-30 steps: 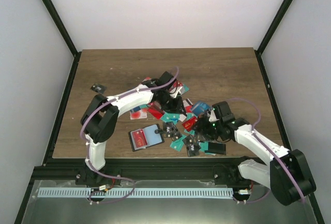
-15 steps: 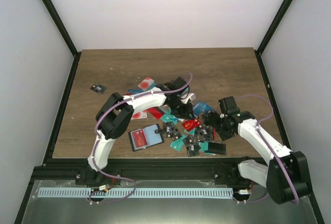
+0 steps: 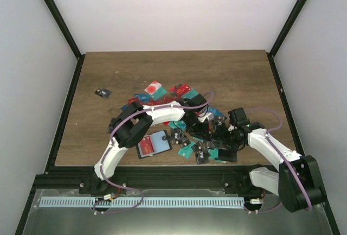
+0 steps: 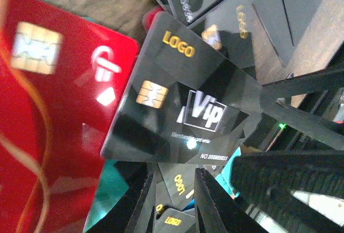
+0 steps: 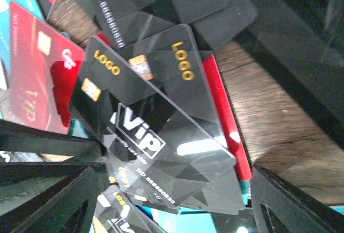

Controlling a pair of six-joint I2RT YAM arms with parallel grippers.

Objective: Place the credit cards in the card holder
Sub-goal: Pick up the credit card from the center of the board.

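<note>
**Both arms drawn together over the card pile**

Since the earlier frame the left arm has swung further right across the pile, and the right arm has pulled in to meet it. A glossy black Vip card [image 4: 183,109] sits between the two grippers, overlapping a red card [image 4: 54,109].

The credit cards [image 3: 154,88] lie heaped right of the worktop's middle, toward the near edge. There are well over a dozen, too overlapped for an exact count.

One card holder [image 3: 153,144] lies open by the near edge, left of the heap. One small black item [image 3: 101,92] lies near the left edge.

The cards look thin, stiff, light and slippery, so a raised or overhanging edge is probably the best place to pinch.

The left gripper [image 4: 174,174] shows a narrow gap, and contact with the card cannot be told. The right gripper [image 5: 172,175] is spread wide.
</note>
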